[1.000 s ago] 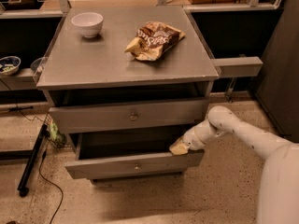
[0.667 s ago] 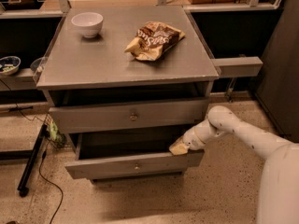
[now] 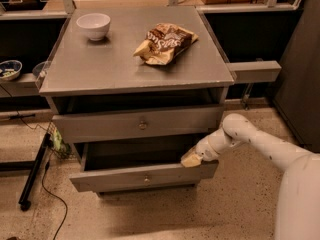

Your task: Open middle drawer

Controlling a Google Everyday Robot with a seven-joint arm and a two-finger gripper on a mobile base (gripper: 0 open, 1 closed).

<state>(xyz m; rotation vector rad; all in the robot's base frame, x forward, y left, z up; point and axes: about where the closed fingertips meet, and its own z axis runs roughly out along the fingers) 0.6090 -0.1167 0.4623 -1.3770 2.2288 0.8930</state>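
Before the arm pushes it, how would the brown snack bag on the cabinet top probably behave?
The snack bag looks crumpled and puffy, so it is probably light, floppy and likely to slide, not roll. Its film surface may be slippery. The gripper is down at the right end of the pulled-out middle drawer.

It looks like a robot test room dressed as a kitchen corner: a grey bench stands alone on a speckled hard floor, with a cable and a black stand leg loose off its left edge. A white bowl sits at the back-left corner and a crisp bag toward the back-right. The gripper rests at the right end of the middle drawer, below the front edge.
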